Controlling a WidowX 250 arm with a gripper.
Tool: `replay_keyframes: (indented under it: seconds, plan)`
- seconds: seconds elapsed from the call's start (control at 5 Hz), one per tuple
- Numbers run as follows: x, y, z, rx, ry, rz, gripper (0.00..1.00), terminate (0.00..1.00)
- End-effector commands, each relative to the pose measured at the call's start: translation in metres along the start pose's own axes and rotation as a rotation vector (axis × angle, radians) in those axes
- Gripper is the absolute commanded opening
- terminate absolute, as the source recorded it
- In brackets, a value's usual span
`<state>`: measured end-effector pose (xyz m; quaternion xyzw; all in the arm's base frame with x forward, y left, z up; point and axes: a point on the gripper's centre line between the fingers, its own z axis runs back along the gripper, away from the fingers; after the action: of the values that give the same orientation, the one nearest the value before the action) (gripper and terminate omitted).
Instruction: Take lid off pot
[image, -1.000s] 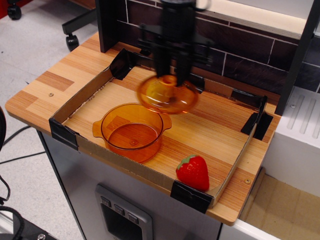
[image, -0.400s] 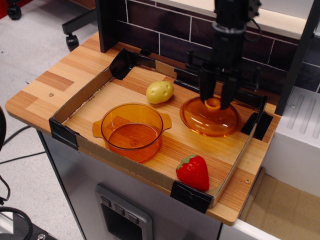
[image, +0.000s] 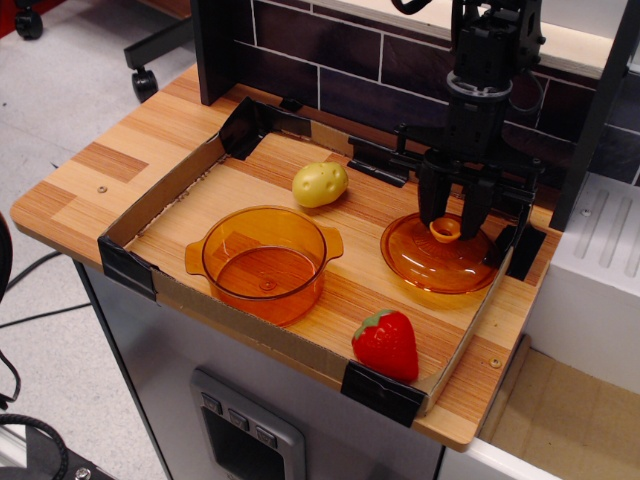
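The lid (image: 440, 255) is just above the tabletop (image: 400, 290), slightly tilted, by the right cardboard wall, well apart from the uncovered pot (image: 264, 263). The claw (image: 452, 226) straddles the lid's ring knob; whether its fingers pinch it, I cannot tell

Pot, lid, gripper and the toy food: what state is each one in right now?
pot: uncovered, empty, upright on the tray.
lid: off the pot, knob-up just above the tray's right side.
gripper: over the lid's knob, fingers either side; grip unclear.
potato: lying loose.
strawberry: lying loose.
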<state>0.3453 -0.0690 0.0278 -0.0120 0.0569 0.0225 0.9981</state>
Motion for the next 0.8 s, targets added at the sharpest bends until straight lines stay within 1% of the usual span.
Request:
replay_keyframes:
  seconds: [0.0, 0.2, 0.4, 0.6]
  plan:
    - [0.007, 0.018, 0.026, -0.022, -0.092, -0.005, 1.00, 0.00]
    - [0.002, 0.024, 0.047, -0.042, -0.106, -0.016, 1.00, 0.00]
    - [-0.004, 0.041, 0.074, -0.007, -0.086, -0.036, 1.00, 0.00]
    - [-0.006, 0.061, 0.086, -0.012, -0.085, 0.017, 1.00, 0.00]
